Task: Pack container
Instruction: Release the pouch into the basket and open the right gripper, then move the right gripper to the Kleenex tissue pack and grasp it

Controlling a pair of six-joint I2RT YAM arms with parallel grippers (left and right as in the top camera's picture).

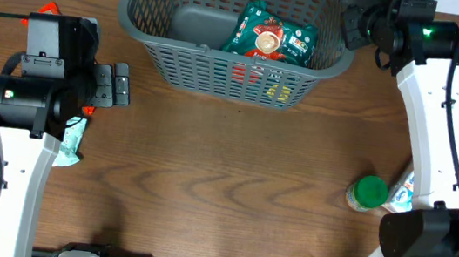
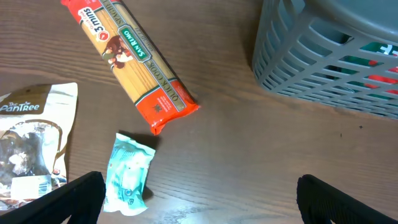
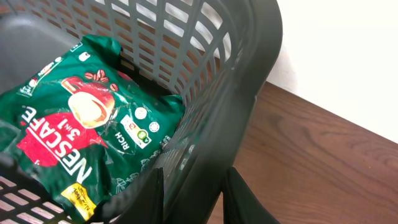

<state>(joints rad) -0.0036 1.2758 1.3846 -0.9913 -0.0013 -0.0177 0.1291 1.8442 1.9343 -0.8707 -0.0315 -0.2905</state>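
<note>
The dark grey slatted container (image 1: pixel 210 69) stands at the back middle of the table. It holds a green Nescafe bag (image 1: pixel 271 37), with its red and yellow print showing through its front wall. My right gripper (image 1: pixel 352 21) is shut on the container's right wall. In the right wrist view its fingers (image 3: pixel 194 186) straddle the wall (image 3: pixel 230 81), next to the Nescafe bag (image 3: pixel 68 130). My left gripper (image 1: pixel 121 84) is open and empty above the table on the left. The left wrist view shows its fingers (image 2: pixel 199 205) spread wide and the container's corner (image 2: pixel 323 56).
Below the left arm lie a red spaghetti pack (image 2: pixel 134 59), a teal packet (image 2: pixel 127 174) and a PanTree bag (image 2: pixel 31 137). A green-lidded jar (image 1: pixel 368 194) and a pale packet (image 1: pixel 403 195) sit at the right by the right arm.
</note>
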